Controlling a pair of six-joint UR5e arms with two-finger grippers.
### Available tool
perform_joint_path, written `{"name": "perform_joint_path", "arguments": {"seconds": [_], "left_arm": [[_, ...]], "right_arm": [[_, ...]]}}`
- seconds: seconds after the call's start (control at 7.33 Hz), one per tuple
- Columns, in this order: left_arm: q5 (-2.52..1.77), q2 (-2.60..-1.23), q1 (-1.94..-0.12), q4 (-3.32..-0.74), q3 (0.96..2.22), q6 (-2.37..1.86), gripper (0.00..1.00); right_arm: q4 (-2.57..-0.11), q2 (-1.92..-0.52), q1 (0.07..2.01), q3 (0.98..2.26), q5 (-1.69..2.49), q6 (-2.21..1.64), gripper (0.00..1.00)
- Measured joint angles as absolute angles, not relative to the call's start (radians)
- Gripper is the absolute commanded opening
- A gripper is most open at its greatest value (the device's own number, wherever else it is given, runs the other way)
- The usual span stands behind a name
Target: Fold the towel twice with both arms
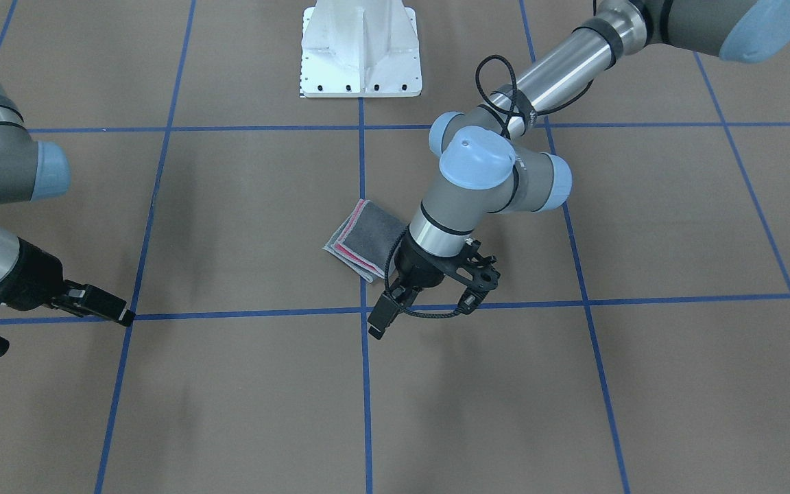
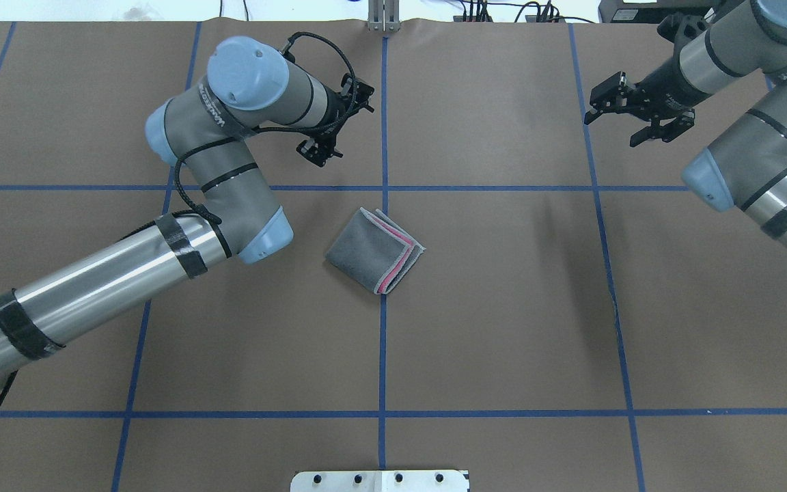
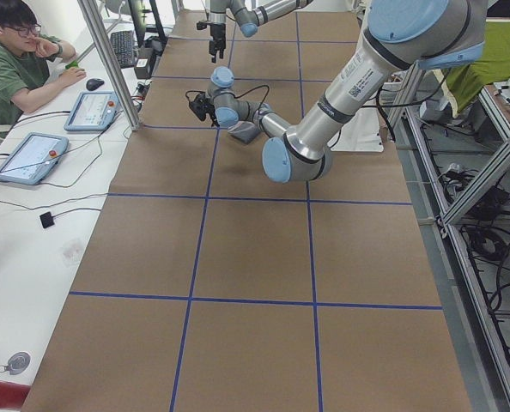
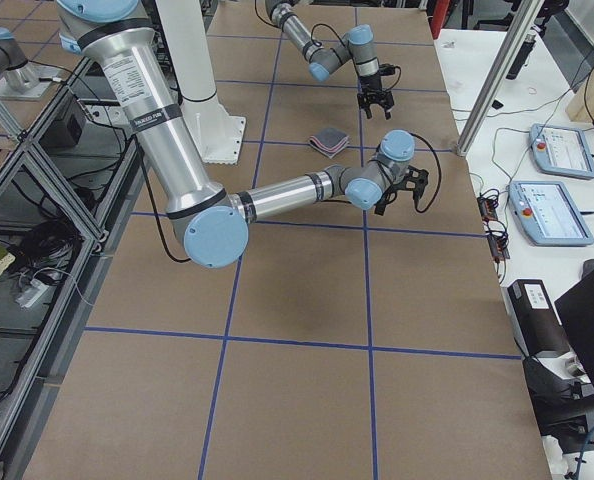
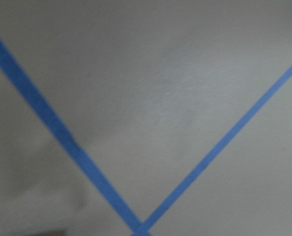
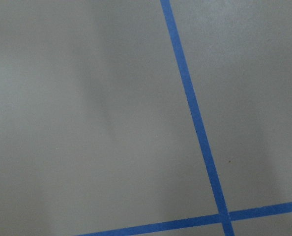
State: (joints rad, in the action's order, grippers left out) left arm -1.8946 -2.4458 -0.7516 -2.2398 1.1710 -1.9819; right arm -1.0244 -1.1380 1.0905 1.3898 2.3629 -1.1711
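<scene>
The towel [image 2: 374, 250] lies on the table [image 2: 503, 307], out in front of the pedestal base [image 1: 361, 51]. The left gripper [image 1: 378, 322] hangs near the towel's far side, away from the base. The right gripper [image 1: 121, 312] hangs well apart from the towel, toward the robot's right.

Print on left arm [image 2: 219, 137] and right arm [image 2: 755, 140] is illegible.

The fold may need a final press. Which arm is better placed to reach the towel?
Left: the left gripper hangs open just beyond the towel; the right gripper is far off to the side.
</scene>
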Motion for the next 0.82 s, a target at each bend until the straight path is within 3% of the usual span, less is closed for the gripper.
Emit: {"name": "perform_joint_path", "arguments": {"seconds": [0.41, 0.82], "left_arm": [[-1.966, -2.354, -0.869, -1.903, 1.380, -1.518, 1.00], [-1.970, -2.188, -0.991, -1.502, 1.670, -0.929, 1.00]], "right_arm": [[-1.209, -1.152, 1.206, 1.392, 2.356, -0.881, 1.00], [-1.473, -1.171, 1.328, 1.393, 2.308, -0.507, 1.00]]}}
